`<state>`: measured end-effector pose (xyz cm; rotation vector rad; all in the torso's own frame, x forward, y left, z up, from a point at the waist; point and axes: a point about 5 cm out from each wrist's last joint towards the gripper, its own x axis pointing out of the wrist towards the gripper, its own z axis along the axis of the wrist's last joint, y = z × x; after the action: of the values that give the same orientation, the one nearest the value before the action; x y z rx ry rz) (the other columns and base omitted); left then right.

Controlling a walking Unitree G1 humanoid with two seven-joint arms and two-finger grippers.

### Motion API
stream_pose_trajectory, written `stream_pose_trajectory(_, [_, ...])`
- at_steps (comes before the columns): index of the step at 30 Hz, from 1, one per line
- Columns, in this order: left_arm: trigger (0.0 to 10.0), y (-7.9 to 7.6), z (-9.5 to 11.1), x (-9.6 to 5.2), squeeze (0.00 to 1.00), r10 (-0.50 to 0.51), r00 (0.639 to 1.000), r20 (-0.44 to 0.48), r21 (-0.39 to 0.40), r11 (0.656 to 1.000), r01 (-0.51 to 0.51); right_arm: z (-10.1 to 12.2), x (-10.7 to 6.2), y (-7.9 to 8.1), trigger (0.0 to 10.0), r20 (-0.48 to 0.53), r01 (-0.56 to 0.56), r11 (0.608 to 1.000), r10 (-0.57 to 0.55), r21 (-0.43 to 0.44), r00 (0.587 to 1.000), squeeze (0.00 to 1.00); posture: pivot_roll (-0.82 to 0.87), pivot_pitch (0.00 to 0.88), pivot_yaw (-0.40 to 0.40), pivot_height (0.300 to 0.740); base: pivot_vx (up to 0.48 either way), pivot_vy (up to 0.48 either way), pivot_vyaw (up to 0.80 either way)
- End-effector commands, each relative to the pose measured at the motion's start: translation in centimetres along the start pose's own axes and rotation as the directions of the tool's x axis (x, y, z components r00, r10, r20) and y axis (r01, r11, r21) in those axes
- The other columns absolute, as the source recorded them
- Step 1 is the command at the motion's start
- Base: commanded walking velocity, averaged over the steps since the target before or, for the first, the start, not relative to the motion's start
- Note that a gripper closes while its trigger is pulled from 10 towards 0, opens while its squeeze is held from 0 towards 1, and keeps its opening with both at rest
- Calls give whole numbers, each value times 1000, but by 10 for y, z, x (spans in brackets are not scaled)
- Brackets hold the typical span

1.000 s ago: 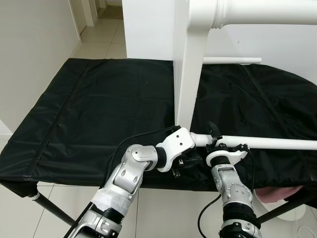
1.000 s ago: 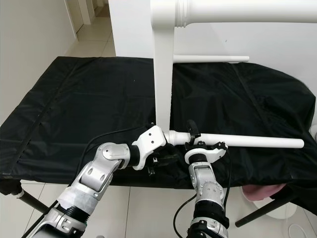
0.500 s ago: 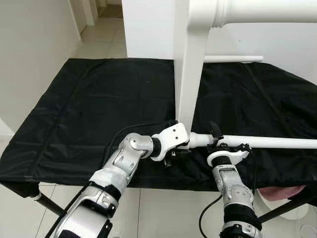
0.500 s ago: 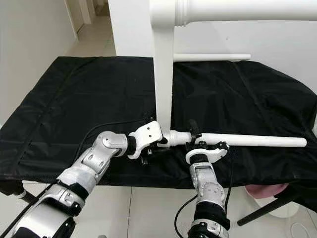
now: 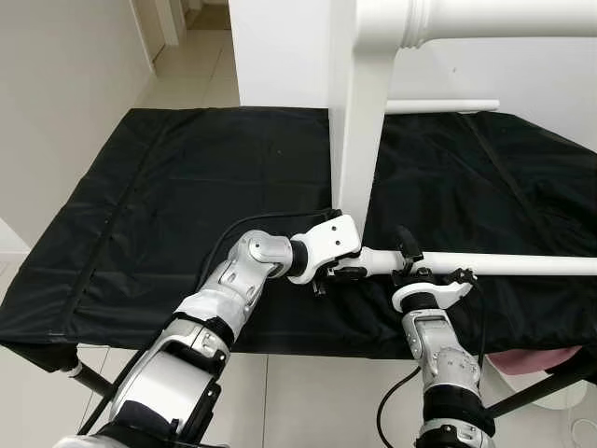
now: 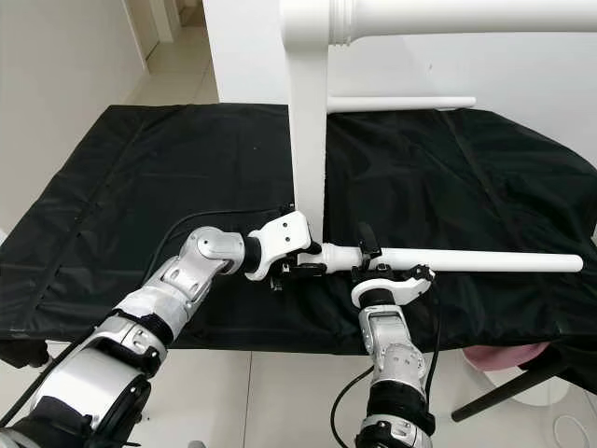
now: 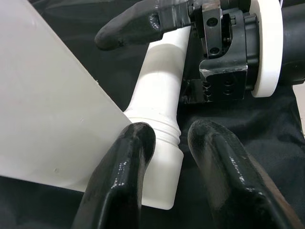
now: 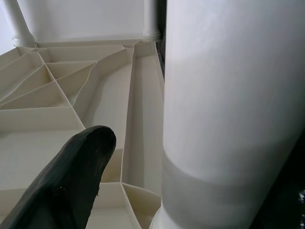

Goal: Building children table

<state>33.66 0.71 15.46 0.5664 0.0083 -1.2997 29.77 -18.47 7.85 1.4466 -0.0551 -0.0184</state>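
The left gripper (image 5: 347,273) has its two black fingers (image 7: 125,167) set slightly apart around the thick ribbed base of a white table leg (image 5: 485,264), right where it meets the white tabletop panel (image 5: 359,121). The right gripper (image 5: 408,259) is open around the same leg a little farther along. The leg runs level out to the robot's right, just above a black cloth (image 5: 177,196) covering the work surface. The tabletop panel stands on edge on the cloth, with other white legs (image 5: 438,106) projecting from it higher up.
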Motion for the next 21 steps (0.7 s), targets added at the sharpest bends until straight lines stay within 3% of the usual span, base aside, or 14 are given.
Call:
stream_pose_trajectory(1, [10000, 19, 2, -4, 0, 233, 972, 9, 8, 972, -233, -19, -20, -31, 10000, -17, 148, 987, -147, 69, 989, 0, -90, 29, 60, 740, 0, 0, 0])
stream_pose_trajectory(12, [10000, 28, 6, -3, 0, 243, 970, 19, 25, 970, -244, -19, -31, -27, 10000, -15, 115, 990, -114, 75, 993, 0, -115, 36, 77, 740, 0, 0, 0])
stream_pose_trajectory(15, [10000, 29, 7, -2, 0, 242, 970, 22, 27, 970, -243, -18, -33, -24, 10000, -16, 88, 993, -87, 79, 996, 0, -115, 38, 78, 740, 0, 0, 0])
stream_pose_trajectory(16, [10000, 30, 8, -1, 0, 238, 971, 27, 29, 971, -239, -18, -35, -15, 10000, -18, 18, 996, -16, 87, 1000, 0, -117, 39, 82, 740, 0, 0, 0])
stream_pose_trajectory(21, [10000, 30, 8, -1, 0, 236, 971, 29, 30, 971, -237, -19, -35, -11, 10000, -19, -14, 996, 15, 92, 1000, 0, -117, 39, 82, 740, 0, 0, 0])
